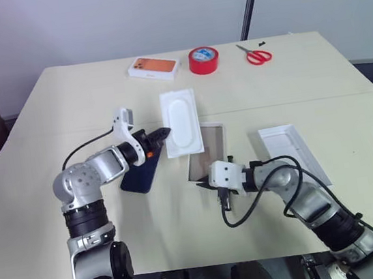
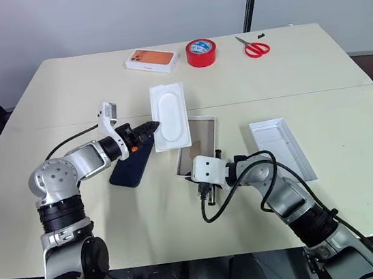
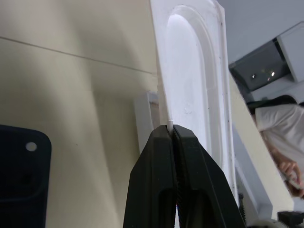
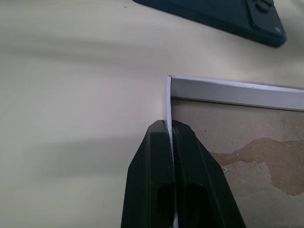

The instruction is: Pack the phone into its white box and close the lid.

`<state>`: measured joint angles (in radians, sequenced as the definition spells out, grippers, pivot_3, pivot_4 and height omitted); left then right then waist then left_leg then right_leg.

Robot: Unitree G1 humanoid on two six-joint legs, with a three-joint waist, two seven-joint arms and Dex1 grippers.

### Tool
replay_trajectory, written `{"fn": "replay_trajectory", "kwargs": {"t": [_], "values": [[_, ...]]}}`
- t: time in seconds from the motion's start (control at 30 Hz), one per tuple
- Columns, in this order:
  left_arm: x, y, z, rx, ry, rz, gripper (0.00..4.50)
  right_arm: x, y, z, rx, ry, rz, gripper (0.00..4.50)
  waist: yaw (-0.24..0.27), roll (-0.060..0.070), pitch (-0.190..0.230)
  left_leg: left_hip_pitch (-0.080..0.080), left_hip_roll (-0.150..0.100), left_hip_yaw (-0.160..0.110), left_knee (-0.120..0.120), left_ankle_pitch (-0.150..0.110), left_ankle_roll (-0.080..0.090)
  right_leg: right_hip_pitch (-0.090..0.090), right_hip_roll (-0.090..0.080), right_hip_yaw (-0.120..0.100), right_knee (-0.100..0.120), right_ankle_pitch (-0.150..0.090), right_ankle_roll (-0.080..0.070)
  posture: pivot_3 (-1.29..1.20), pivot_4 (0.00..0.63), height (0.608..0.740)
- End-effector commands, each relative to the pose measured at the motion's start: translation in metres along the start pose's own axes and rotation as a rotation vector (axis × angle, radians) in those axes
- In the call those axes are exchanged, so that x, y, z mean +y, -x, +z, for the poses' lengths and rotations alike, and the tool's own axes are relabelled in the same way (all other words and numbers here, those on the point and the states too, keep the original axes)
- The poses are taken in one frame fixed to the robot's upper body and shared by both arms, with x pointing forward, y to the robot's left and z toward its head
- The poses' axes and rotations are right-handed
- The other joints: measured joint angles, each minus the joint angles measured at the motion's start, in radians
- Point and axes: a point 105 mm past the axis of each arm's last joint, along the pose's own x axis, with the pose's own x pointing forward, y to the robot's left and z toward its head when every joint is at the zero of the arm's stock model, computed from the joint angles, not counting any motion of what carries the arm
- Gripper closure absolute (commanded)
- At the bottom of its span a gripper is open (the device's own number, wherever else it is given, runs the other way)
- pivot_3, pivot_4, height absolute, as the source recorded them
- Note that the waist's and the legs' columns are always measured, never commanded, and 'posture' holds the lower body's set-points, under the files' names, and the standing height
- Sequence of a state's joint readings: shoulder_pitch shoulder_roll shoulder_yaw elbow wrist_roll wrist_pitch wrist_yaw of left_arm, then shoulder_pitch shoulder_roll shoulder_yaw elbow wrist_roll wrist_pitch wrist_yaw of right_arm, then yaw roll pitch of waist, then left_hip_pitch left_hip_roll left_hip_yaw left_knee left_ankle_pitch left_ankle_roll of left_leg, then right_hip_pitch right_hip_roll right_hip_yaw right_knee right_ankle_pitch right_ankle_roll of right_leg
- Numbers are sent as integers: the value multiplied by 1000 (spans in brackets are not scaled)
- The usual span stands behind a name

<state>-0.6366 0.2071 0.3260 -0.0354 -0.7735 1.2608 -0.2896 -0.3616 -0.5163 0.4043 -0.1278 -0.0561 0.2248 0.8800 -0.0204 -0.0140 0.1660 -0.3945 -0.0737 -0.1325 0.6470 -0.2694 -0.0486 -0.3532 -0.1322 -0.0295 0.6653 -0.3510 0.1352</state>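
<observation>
A pale cream tabletop is seen, crossed from side to side by a seam where its two panels meet. Along its far edge an orange-topped white box, a roll of red tape and a pair of red-handled scissors are laid in a row, each apart from the next, with the tape between the other two. A flat white insert with an oval recess is seen raised above the middle of the tabletop, and a dark pole is seen slanting up behind the far edge against a pale wall.
</observation>
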Motion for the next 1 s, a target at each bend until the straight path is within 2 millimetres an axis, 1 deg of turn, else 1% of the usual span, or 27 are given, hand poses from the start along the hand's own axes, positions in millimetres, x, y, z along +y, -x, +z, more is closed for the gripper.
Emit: {"fn": "replay_trajectory", "kwargs": {"t": [0.03,0.07,0.1,0.2,0.27,0.33,0.4,0.47,0.53,0.6,0.73,0.8,0.83,0.93,0.97,1.0], "values": [[-7,4,-2,21,-68,-21,4500,5,2,5,-28,-11,23,3065,1,0,0,0,0,0,0,0,0,0,0,0,0,0,0,0,150,740],[-5,4,-4,28,-72,-17,4500,5,5,6,-30,1,26,2505,1,0,0,0,0,0,0,0,0,0,0,0,0,0,0,0,150,740],[-4,4,-5,30,-88,-12,4500,5,8,6,-25,16,26,2058,3,0,0,0,0,0,0,0,0,0,0,0,0,0,0,0,150,740],[-6,2,-7,33,-100,-24,4500,-5,23,7,-10,14,-13,541,6,0,0,0,0,0,0,0,0,0,0,0,0,0,0,0,150,740],[-7,1,-7,33,-110,-29,4500,-8,34,8,21,33,-26,541,7,0,0,0,-1,0,0,0,0,0,0,0,0,0,0,0,150,740],[-6,-1,-7,28,-118,-21,4500,-10,52,11,36,10,-41,541,9,0,0,-2,-1,0,0,0,0,-1,-1,0,-1,0,0,0,150,740],[-6,-4,-7,31,-115,-24,4500,-13,68,10,64,11,-80,541,9,0,0,-4,-1,-1,1,0,0,-2,-1,0,-1,0,0,0,150,740],[-9,-7,-8,33,-103,-45,4500,-18,79,9,57,-38,-129,541,7,0,0,-4,-1,-1,1,0,0,-2,-1,0,0,0,0,0,150,740],[-14,-16,-15,52,-85,-69,4500,-35,95,-4,70,-137,-246,541,8,0,0,-4,-1,-1,1,0,0,-2,0,0,0,0,0,0,150,740],[-17,-22,-20,67,-64,-77,4500,-46,105,-14,87,-180,-331,541,8,0,0,-4,-1,0,1,0,0,-2,-1,0,0,0,0,0,150,740],[-20,-29,-31,112,-62,-90,4500,-56,113,-17,70,-203,-397,541,5,0,0,-4,-1,0,1,0,0,-3,0,0,0,0,0,0,150,740],[-22,-28,-32,118,-46,-105,3874,-59,114,-17,64,-204,-425,473,3,0,0,-4,-1,0,1,0,0,-3,0,0,0,0,0,0,150,740],[-22,-27,-32,122,-40,-109,3602,-57,113,-18,67,-203,-425,473,4,0,0,-4,-1,0,1,0,0,-3,0,0,0,0,0,0,150,740],[-23,-24,-32,135,-40,-125,2061,-56,112,-20,66,-207,-432,473,7,0,0,-4,-1,0,1,0,0,-3,0,0,0,0,0,0,150,740],[-23,-23,-30,131,-45,-127,1505,-58,110,-17,47,-227,-444,473,7,0,0,-4,-1,0,1,0,0,-3,0,0,0,0,0,0,150,740],[-24,-21,-28,128,-41,-134,1053,-62,108,-14,27,-247,-461,473,4,0,0,-4,-1,0,1,0,0,-3,0,0,0,0,0,0,150,740]]}}
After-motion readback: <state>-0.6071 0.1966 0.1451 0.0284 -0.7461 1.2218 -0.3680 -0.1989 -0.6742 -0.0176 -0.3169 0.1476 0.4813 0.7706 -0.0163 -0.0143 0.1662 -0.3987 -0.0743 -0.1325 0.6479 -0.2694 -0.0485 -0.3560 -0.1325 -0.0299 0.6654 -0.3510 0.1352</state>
